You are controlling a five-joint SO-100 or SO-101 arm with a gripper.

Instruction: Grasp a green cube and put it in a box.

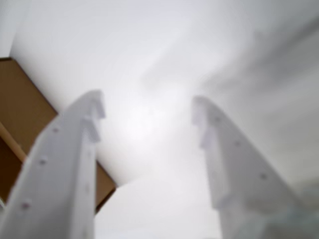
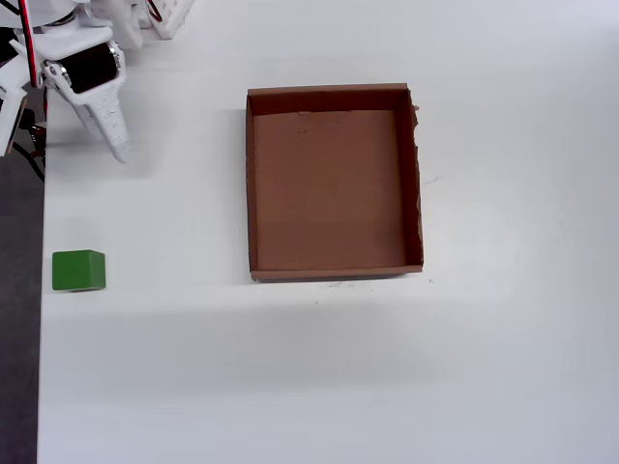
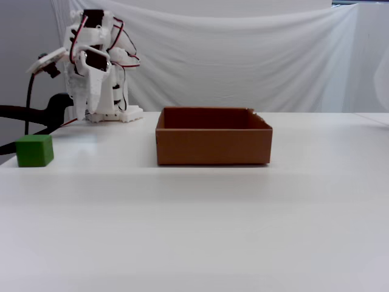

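While matte, green cube [image 2: 78, 270] sits boxless.

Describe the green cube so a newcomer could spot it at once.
In the overhead view, start at the brown box in the middle of the white table. Go left toward the table's left edge: the cube sits there alone, level with the box's lower wall and below the gripper. It is the only green thing, and far smaller than the box.
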